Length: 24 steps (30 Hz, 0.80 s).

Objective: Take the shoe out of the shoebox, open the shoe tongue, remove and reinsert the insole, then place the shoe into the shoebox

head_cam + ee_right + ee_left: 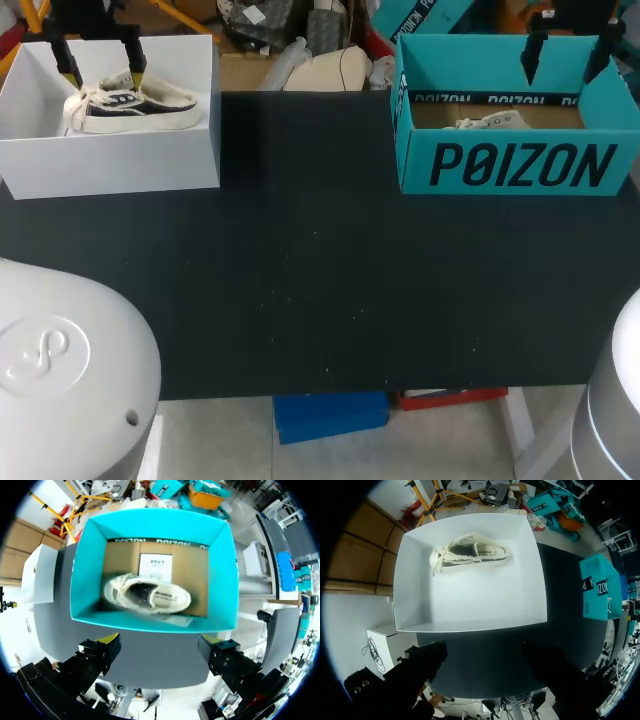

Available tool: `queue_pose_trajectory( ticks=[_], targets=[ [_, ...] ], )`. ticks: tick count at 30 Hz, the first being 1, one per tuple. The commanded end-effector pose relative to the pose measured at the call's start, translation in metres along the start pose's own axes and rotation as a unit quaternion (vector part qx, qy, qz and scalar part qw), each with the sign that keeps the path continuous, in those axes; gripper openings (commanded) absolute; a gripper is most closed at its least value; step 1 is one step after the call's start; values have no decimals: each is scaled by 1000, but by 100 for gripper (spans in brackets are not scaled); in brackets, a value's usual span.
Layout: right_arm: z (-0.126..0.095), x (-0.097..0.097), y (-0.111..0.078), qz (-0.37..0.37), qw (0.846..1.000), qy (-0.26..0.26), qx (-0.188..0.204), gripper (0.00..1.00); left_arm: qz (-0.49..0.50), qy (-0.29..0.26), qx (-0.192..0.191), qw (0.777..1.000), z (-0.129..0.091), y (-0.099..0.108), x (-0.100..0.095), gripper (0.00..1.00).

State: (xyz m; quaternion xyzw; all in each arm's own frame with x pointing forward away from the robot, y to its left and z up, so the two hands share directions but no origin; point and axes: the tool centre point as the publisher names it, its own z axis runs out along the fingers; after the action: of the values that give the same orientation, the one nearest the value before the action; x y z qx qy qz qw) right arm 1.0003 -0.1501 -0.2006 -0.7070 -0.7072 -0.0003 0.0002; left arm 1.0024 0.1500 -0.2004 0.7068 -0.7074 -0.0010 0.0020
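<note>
Currently the left gripper is hanging above the open white cardboard shoebox, its yellow-tipped fingers spread wide and gripping nothing. A cream canvas sneaker with a dark side panel is lying inside that box, ahead of the fingers and close to the far wall. The right gripper is hovering likewise over the open teal cardboard shoebox, fingers apart and holding nothing. Ahead of them a pale cream sneaker is resting on the brown floor inside. Both boxes are sitting well apart on the black table.
</note>
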Motion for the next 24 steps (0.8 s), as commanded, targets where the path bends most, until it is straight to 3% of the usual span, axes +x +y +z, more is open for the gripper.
queue_pose_trajectory(
  ticks=[1,3,8,9,10,12,24],
  targets=[
    [0,0,0,0,1000,0,0,100,75,5,11,997,-3,-1,2,100],
    [0,0,0,0,1000,0,0,100,141,-16,43,989,-5,-4,3,100],
    [0,0,0,0,1000,0,0,100,348,-62,89,931,-14,-13,5,100],
    [0,0,0,0,1000,0,0,100,421,-82,131,894,-18,-11,5,100],
    [0,0,0,0,1000,0,0,100,473,-96,147,863,-20,-8,4,100],
    [0,0,0,0,1000,0,0,100,597,-132,156,775,-19,0,-1,100],
    [0,0,0,0,1000,0,0,100,597,-132,156,775,-19,0,-1,100]
  ],
)
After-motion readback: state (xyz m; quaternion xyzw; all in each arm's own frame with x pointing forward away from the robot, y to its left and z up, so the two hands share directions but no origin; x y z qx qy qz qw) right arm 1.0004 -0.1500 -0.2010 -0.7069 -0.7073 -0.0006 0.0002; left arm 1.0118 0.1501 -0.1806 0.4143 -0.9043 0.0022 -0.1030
